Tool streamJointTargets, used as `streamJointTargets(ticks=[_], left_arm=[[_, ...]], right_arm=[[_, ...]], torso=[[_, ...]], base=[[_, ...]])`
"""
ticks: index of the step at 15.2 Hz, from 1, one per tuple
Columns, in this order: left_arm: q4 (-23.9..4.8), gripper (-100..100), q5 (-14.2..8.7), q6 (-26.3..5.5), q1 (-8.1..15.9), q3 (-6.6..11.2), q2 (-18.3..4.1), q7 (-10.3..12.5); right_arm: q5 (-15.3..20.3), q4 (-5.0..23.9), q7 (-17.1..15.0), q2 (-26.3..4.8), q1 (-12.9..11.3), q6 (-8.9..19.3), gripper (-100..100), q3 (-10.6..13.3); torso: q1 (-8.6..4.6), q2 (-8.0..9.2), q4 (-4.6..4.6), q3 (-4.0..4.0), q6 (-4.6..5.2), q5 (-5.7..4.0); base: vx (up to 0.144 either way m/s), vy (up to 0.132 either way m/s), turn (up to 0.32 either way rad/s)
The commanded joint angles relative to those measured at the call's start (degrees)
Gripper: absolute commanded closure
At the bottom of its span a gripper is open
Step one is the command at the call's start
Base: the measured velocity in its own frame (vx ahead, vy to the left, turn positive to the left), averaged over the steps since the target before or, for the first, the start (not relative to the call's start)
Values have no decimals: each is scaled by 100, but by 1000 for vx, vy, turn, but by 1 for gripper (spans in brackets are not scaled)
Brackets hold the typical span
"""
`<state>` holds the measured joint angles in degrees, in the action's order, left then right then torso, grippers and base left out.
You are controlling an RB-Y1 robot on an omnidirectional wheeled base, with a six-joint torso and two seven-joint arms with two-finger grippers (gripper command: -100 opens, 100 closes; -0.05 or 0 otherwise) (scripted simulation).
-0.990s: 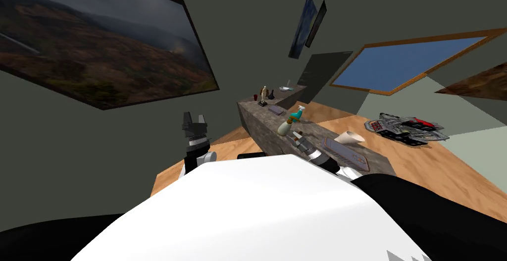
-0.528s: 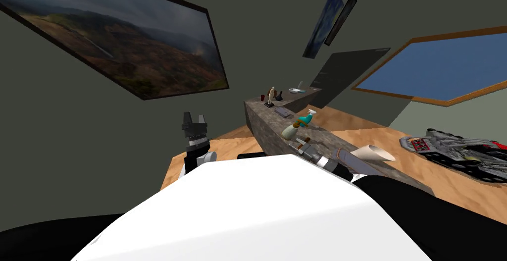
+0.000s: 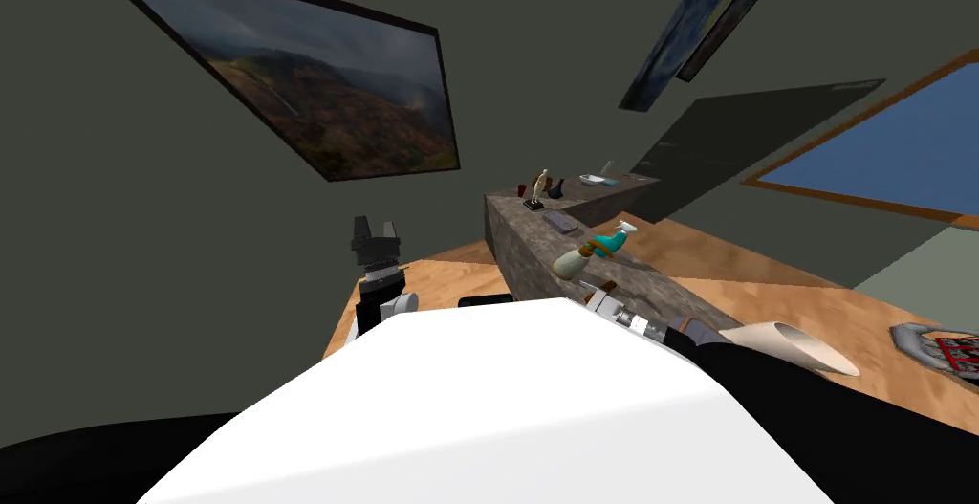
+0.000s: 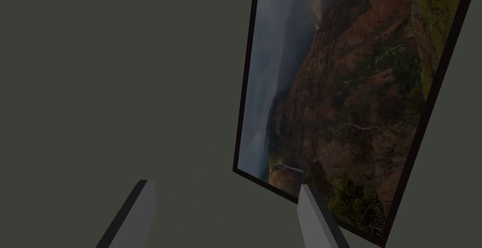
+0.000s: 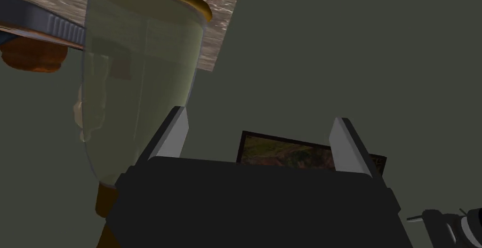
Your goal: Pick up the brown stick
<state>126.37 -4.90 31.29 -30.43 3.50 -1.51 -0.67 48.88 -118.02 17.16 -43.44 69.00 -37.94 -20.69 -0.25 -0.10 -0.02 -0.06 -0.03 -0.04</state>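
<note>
Brown rounded stick (image 5: pixel 30 57) lies beyond pale translucent bottle (image 5: pixel 141 71) beside the open, empty right end effector (image 5: pixel 261 118); realign sideways before closing.

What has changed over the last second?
Only my own view and my right arm's position: I turned left, so the counter, spray bottle and white cone slid right in the head view. Nothing was taken hold of or let go. The right hand stays open beside the bottle; the left hand stays raised and open.
</note>
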Motion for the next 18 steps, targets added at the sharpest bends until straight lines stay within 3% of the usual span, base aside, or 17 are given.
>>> streamJointTargets(ticks=[1,4,5,6,7,8,9,10,11,13,14,15,18], left_arm=[[0,0,0,0,0,0,0,0],[0,0,0,0,1,0,0,0],[0,0,0,0,0,0,0,0],[0,0,0,0,1,0,0,0],[0,0,0,0,0,0,0,0],[0,0,0,0,1,0,0,0],[0,0,0,0,0,0,0,0],[0,0,0,0,0,0,0,0],[0,0,0,0,0,0,0,0],[0,0,0,0,0,0,0,0],[0,0,0,0,-1,1,0,0],[0,0,0,0,-1,0,0,0],[0,0,0,0,0,0,0,0]], right_arm=[[286,54,122,-227,286,0,-100,-104],[717,118,217,-381,536,-9,-100,-172],[860,181,311,-528,738,-18,-100,-236],[990,181,311,-528,740,-18,-100,-236],[1137,245,403,-668,925,-25,-100,-294],[1257,245,403,-668,937,-25,-100,-294],[1412,308,492,-801,1125,-30,-100,-346],[1517,308,492,-801,1125,-30,-100,-346],[1664,371,579,-927,1305,-34,-100,-391],[1769,371,579,-927,1305,-34,-100,-391],[1963,433,662,-1045,1474,-37,-100,-429],[2012,433,662,-1045,1474,-37,-100,-429],[2404,555,818,-1254,1777,-36,-100,-480]], torso=[[0,0,0,0,0,0],[-1,1,0,1,-2,0],[0,0,0,0,-2,-1],[-1,-1,0,-1,-5,-1],[-1,-2,0,-1,0,-1],[-1,-2,-1,-1,-4,0],[-1,-2,0,-1,1,0],[0,-2,-1,-1,-1,1],[-1,-3,0,-1,0,-1],[1,-5,-1,-3,0,-1],[4,-6,0,-3,5,0],[6,-7,-1,-4,1,1],[4,-7,-1,-4,0,0]], base=[[-33,-47,322],[-28,-41,343],[-27,-36,434],[-25,-39,343],[-28,-36,393],[-28,-37,302],[-28,-40,321],[-28,-39,300],[-29,-30,395],[-22,-25,186],[-18,-18,167],[-19,-19,240],[-26,-26,351]])
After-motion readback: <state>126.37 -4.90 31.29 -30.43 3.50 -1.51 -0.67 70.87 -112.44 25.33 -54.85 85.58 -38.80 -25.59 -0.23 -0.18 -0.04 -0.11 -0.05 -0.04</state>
